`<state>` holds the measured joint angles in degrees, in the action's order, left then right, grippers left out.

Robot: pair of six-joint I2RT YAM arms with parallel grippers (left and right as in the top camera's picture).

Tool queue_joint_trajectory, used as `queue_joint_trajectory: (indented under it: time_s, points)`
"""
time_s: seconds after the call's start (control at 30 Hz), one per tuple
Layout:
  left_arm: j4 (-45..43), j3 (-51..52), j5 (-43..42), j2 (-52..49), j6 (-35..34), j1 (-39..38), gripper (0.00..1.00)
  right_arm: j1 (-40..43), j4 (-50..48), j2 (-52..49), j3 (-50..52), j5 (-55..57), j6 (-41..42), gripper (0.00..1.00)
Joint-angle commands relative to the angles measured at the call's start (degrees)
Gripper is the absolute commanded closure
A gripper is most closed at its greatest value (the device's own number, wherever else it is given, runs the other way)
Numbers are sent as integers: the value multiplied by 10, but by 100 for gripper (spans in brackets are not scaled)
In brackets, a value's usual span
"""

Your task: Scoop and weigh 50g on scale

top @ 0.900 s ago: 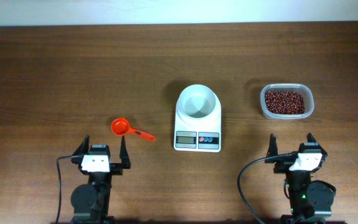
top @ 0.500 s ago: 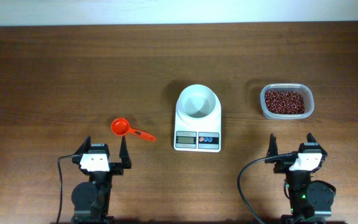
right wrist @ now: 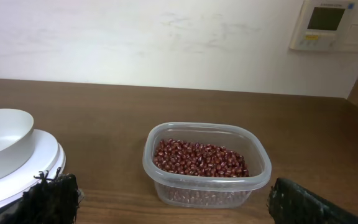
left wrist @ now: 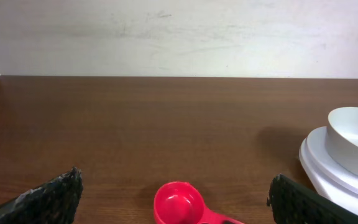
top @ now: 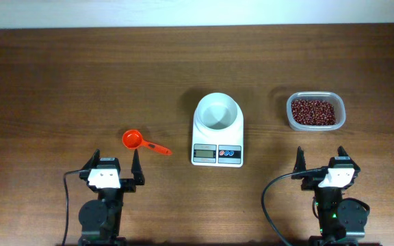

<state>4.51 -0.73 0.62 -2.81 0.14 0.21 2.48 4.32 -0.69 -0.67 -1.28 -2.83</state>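
1. Scale [top: 217,130] sits mid-table, ahead of and between left gripper [top: 115,160] and right gripper [top: 320,154], both spread wide, empty
2. Beans [top: 313,112] fill a clear tub [top: 288,113] ahead of the right gripper
3. Orange scoop [top: 134,140] lies just before the left gripper

Open table [top: 81,82] lies between scoop [top: 134,140], scale [top: 217,130] and tub [top: 314,111], all well apart.

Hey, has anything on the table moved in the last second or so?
Nothing visibly changed. The left fingers and right fingers stay parked and open, the orange scoop lies left of the scale, and the beans are all in the clear tub.
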Motion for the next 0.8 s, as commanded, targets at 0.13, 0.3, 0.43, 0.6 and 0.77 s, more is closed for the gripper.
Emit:
queue_joint_trajectory:
  time_s: [0.13,0.3,0.43,0.6,0.77]
  points:
    - [2,2,4,-1,-6,3,1,2,2,5,3,7,2,1]
    - [2,2,3,-1,-6,3,1,2,2,5,3,7,2,1]
    - [2,2,3,-1,-6,3,1,2,2,5,3,7,2,1]
    - [2,2,1,-1,-6,3,1,2,2,5,3,7,2,1]
    - [2,2,0,-1,-6,3,1,2,2,5,3,7,2,1]
